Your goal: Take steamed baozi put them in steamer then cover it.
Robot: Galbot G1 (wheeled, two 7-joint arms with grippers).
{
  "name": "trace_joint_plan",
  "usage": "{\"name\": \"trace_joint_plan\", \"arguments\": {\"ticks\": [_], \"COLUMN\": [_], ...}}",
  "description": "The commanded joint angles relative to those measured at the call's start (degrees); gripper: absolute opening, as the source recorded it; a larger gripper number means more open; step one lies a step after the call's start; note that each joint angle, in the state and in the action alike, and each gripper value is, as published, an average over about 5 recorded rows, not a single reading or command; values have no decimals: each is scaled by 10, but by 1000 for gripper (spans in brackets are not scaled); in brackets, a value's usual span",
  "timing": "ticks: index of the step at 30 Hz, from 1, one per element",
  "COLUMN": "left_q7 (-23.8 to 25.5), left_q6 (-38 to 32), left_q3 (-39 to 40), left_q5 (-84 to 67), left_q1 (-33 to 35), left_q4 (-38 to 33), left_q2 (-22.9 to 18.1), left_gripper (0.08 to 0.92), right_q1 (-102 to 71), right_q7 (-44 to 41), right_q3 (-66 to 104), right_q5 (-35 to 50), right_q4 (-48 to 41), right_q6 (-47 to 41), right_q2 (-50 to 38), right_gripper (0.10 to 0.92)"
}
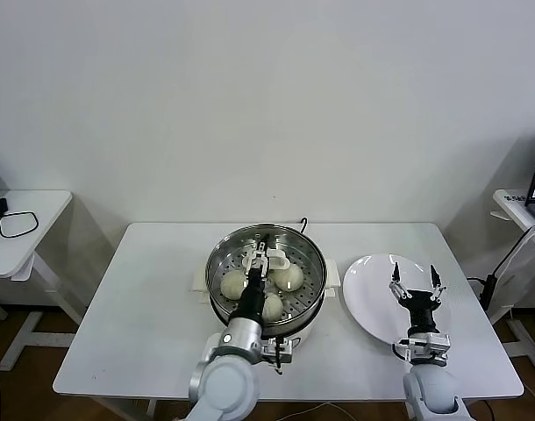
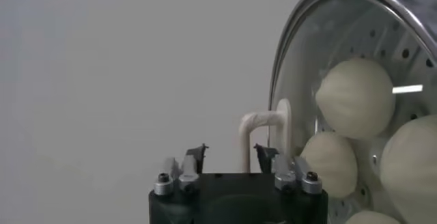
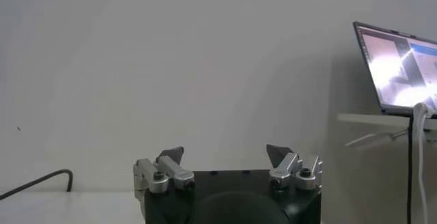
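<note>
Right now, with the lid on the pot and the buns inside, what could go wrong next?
1. The open left gripper has its fingers on both sides of the lid handle. If it pulls away sideways, it may catch the handle and drag the lid off the pot.
2. The right gripper hangs open over the plate; a careless move down could knock it.

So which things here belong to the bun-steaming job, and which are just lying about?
Part of the job:
- steamed baozi, in the steamer
- steamer
- glass lid, on the steamer, its white handle between the open jaws of the left gripper

Lying about:
- white plate, under the open right gripper
- laptop
- black cable on the side table
</note>
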Motion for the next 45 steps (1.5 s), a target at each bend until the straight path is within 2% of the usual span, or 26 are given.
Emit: {"name": "trace_joint_plan", "arguments": {"ticks": [1,5,8,11,13,16,21,27,36,45], "left_q7": [10,0,-60,-153,-193,-212,-198,-176,-163,-155], "left_q6": [0,2,4,-34,-76,-134,-238,-288,-323,-325], "left_q3": [-23,-65,-118,-192,-248,-307,-364,-401,-424,-424], "left_q5": [-88,-196,-348,-522,-620,-744,-845,-879,-884,-884], "left_q1": [74,96,95,79,69,61,50,53,88,102], "left_q4": [-138,-185,-201,-175,-138,-76,38,124,151,149], "left_q2": [57,85,94,89,86,86,81,67,53,51], "left_gripper": [762,817,822,822,823,823,823,823,823,823], "right_q1": [-3,-11,-15,-21,-26,-31,-38,-44,-51,-55], "right_q7": [-3,2,13,11,-4,-28,-42,-47,-56,-59], "right_q3": [1,-11,-19,-18,-17,-18,-19,-19,-22,-25], "right_q5": [2,14,21,33,49,64,77,80,77,76], "right_q4": [0,10,20,35,40,37,36,38,37,41], "right_q6": [0,-16,-35,-63,-55,-24,-19,-16,-14,-16], "right_q2": [-4,-11,-13,-12,-13,-15,-18,-19,-19,-11], "right_gripper": [823,823,823,823,823,823,823,823,823,823]}}
